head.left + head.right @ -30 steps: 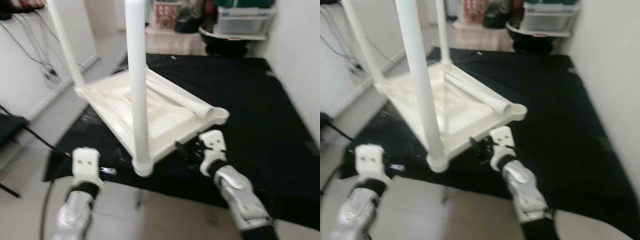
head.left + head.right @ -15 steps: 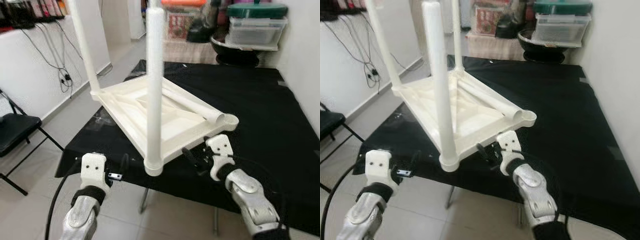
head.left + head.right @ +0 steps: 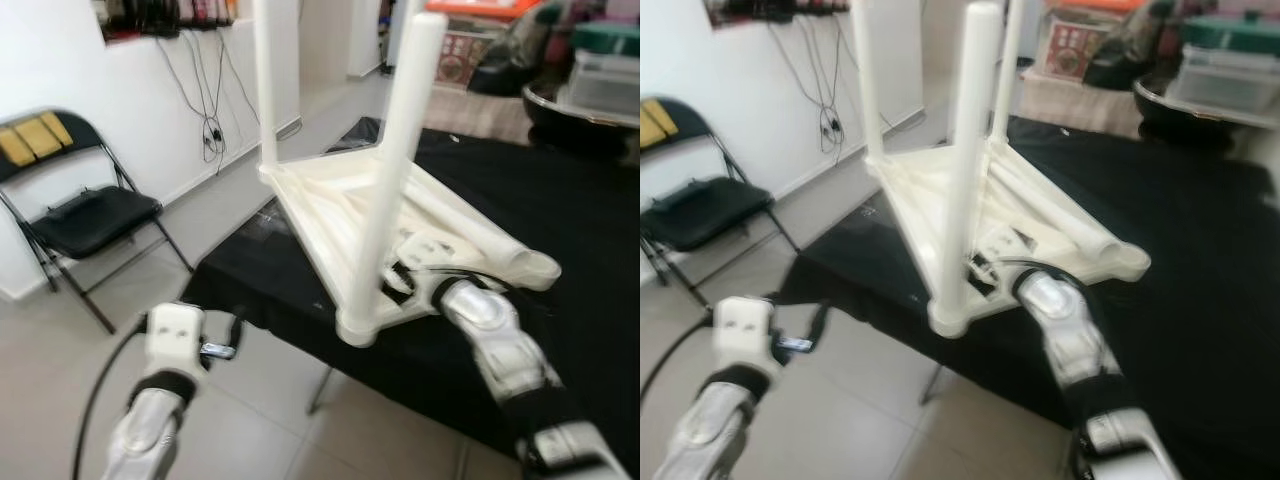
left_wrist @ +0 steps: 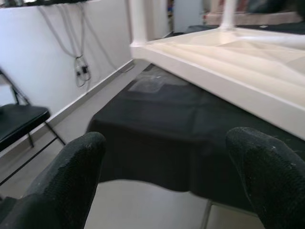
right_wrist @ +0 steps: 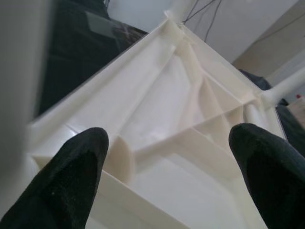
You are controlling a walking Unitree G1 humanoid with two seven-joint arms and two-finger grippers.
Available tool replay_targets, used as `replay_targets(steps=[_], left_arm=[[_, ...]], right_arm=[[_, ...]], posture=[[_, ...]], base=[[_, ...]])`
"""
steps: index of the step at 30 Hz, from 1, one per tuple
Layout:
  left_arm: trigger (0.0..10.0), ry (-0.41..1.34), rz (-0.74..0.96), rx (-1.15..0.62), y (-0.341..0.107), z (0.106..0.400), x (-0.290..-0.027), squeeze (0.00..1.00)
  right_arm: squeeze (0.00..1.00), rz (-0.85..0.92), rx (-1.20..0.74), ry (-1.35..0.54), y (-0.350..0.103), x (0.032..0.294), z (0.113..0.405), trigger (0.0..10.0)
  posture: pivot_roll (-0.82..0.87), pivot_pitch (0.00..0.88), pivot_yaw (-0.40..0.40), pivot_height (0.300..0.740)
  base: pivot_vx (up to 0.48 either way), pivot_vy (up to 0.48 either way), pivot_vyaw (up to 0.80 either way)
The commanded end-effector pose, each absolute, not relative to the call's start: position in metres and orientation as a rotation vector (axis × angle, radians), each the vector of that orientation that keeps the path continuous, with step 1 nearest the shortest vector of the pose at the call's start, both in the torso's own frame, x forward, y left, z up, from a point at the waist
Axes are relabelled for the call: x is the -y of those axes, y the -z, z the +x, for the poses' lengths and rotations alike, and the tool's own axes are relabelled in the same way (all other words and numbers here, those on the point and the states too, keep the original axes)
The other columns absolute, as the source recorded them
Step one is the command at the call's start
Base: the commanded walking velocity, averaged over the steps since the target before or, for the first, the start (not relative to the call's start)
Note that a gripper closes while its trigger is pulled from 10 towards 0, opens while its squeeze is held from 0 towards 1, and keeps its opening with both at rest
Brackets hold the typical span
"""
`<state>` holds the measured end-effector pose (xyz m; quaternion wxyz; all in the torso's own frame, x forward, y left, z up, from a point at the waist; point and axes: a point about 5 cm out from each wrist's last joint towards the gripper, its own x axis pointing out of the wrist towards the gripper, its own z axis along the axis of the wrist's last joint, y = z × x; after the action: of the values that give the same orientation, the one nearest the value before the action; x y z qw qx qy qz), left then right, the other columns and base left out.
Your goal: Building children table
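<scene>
A room with white walls, a tiled floor and a black folding chair [image 3: 85,215] surrounds a black-draped tabletop [image 3: 560,215]. On it the white children's table [image 3: 400,215] lies upside down, legs pointing up. The right hand [image 5: 167,176], fingers spread, reaches over its ribbed underside. The left hand [image 4: 167,176], spread too, hangs short of the tabletop's edge, holding nothing.

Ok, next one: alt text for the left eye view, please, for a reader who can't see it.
A white children's table lies upside down on a black-covered table, three legs standing up. The right gripper reaches over its underside beside the nearest leg; the left gripper hovers open over the floor near a black folding chair.
</scene>
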<state>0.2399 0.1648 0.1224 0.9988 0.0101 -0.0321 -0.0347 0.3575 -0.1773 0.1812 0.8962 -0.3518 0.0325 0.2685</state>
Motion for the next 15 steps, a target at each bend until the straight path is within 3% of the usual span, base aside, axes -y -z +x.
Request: replay_targets(steps=[1, 11, 15], left_arm=[[10.0, 0.08, 0.034, 0.057, -0.121, 0.239, -0.165, 0.0], [10.0, 0.087, 0.03, 0.054, -0.123, 0.234, -0.163, 0.0], [10.0, 0.093, 0.034, 0.055, -0.125, 0.229, -0.162, 0.0]], right_arm=[[0.0, -0.804, -0.085, -0.573, -0.188, 0.179, 0.363, 10.0], [0.0, -0.979, -0.228, -0.7, -0.228, 0.187, 0.385, 10.0], [0.0, -1.183, -0.435, -0.708, -0.221, 0.201, 0.391, 10.0]], posture=[[0.05, 0.035, -0.034, 0.74], [0.06, 0.068, -0.051, 0.74], [0.07, 0.092, -0.061, 0.74]], base=[[0.0, 0.0, 0.0], [0.0, 0.0, 0.0], [0.0, 0.0, 0.0]])
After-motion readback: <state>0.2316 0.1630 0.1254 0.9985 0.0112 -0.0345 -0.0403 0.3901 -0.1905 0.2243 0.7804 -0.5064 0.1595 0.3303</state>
